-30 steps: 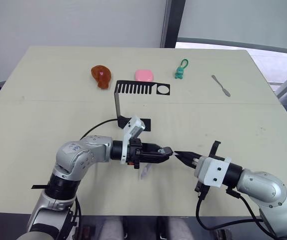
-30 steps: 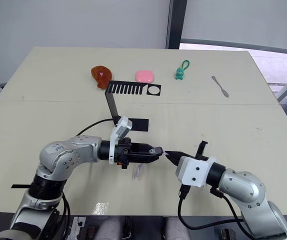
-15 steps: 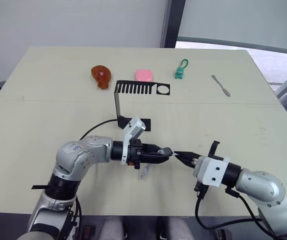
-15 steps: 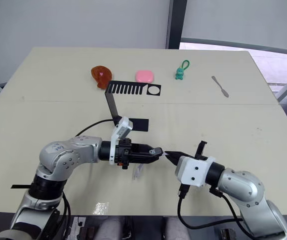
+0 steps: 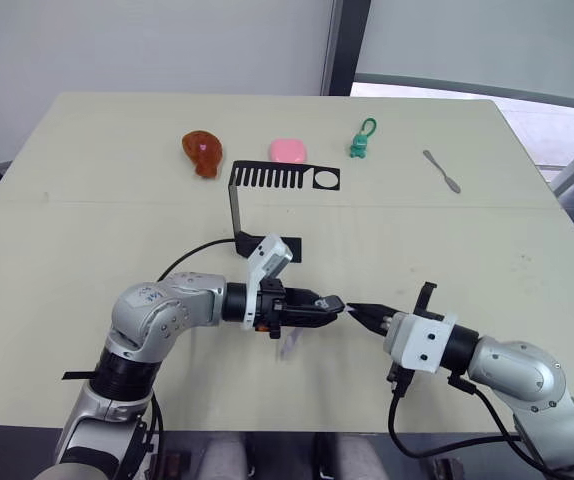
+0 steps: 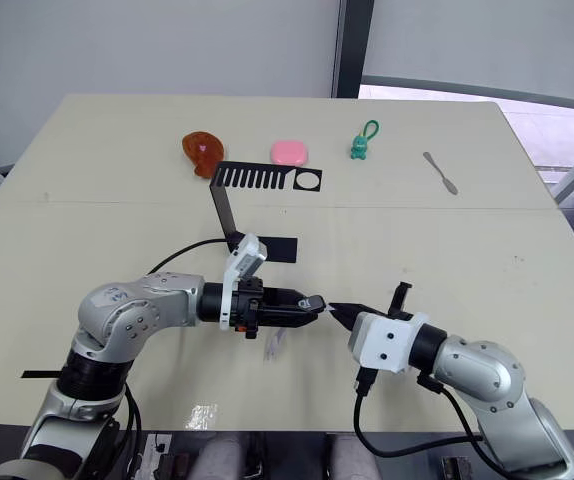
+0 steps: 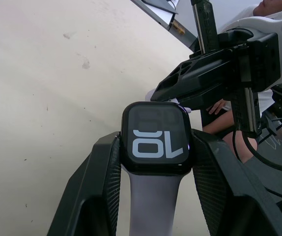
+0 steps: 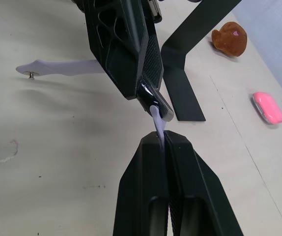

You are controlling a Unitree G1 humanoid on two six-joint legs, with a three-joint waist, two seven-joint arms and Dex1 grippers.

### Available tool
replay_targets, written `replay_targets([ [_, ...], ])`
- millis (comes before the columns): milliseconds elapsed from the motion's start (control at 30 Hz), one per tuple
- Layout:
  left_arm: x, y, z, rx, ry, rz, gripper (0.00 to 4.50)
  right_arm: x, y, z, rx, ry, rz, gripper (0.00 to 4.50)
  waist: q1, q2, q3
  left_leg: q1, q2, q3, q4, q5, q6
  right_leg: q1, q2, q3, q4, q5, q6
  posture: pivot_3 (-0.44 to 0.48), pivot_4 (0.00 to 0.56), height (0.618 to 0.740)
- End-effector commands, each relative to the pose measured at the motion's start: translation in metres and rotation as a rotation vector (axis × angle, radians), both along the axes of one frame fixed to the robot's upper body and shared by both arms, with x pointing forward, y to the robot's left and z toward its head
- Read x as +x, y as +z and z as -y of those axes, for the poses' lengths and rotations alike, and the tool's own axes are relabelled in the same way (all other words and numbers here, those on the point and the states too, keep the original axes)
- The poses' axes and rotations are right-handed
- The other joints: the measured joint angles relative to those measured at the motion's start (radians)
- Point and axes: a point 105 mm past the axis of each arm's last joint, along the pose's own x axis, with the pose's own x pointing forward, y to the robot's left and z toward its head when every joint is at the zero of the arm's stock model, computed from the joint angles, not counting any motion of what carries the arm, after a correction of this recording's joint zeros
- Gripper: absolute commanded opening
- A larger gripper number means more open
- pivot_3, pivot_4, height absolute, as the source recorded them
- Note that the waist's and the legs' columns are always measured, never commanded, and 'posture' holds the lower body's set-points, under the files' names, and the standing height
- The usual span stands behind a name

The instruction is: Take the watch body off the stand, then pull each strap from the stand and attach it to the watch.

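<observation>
A: Head view: the left gripper (image 5: 333, 304) clamps the watch body (image 5: 335, 302) above the table (image 5: 87, 230), at 6 o'clock of the empty stand (image 5: 267, 205).

B: Right wrist view: the right gripper (image 8: 161, 140) pinches the second strap (image 8: 157, 119) at the case; misaligned, it could buckle or slip.

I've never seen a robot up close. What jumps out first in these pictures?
The two black claws meet tip to tip near the front of the table: the left claw grips the watch body, one lavender strap already hanging from it, while the right claw pinches the second strap against the watch. Behind them stands the bare black stand, with a brown toy, pink case and green keychain figure along the far edge.
</observation>
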Motion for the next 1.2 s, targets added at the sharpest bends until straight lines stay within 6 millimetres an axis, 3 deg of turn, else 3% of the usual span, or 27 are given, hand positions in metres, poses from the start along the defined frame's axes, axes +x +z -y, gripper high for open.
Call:
replay_targets([
  [33, -0.0096, 0.0108, 0.0084, -0.035, -0.06, 0.033, 1.6, -0.0061, 0.0073, -0.0098, 0.017, 0.051, 0.04, 0.05, 0.0, 0.0, 0.0, 0.0, 0.0, 0.0, 0.0, 0.0, 0.0, 0.0, 0.0, 0.0, 0.0, 0.0, 0.0, 0.0, 0.15, 0.74],
  [1133, -0.0058, 0.0104, 0.0071, -0.022, -0.039, 0.053, 1.6, -0.0117, 0.0031, -0.0087, 0.032, 0.069, -0.003, 0.05, 0.001, 0.0, 0.0, 0.0, 0.0, 0.0, 0.0, 0.0, 0.0, 0.0, 0.0, 0.0, 0.0, 0.0, 0.0, 0.0, 0.15, 0.74],
  [1200, -0.0051, 0.0103, 0.0048, -0.02, -0.038, 0.058, 1.6, -0.0131, -0.0001, -0.0031, 0.038, 0.052, -0.039, 0.65, 0.001, 0.0, 0.0, 0.0, 0.0, 0.0, 0.0, 0.0, 0.0, 0.0, 0.0, 0.0, 0.0, 0.0, 0.0, 0.0, 0.15, 0.74],
])
